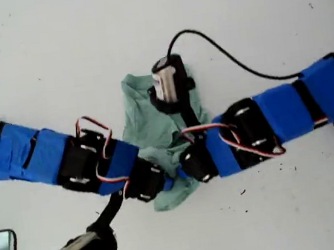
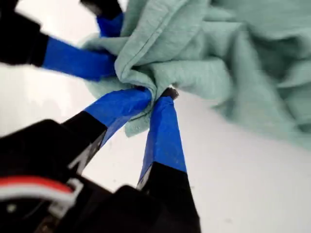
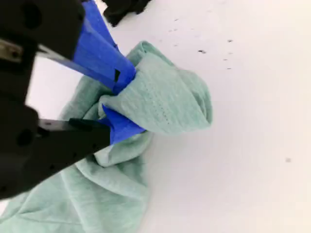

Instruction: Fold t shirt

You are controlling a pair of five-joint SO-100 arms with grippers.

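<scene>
My first gripper [image 2: 154, 94] pinches a bunched fold of the shirt [image 2: 218, 63] between its blue-taped fingers [image 2: 163, 136]. The crumpled shirt is held above the white worktop [image 2: 243, 184]. Another blue-taped finger [image 2: 73, 60] touches the cloth beyond.

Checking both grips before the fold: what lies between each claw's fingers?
T shirt fabric. My first claw pinches a bunched fold; my second claw clamps another bunch, per both wrist views.
</scene>
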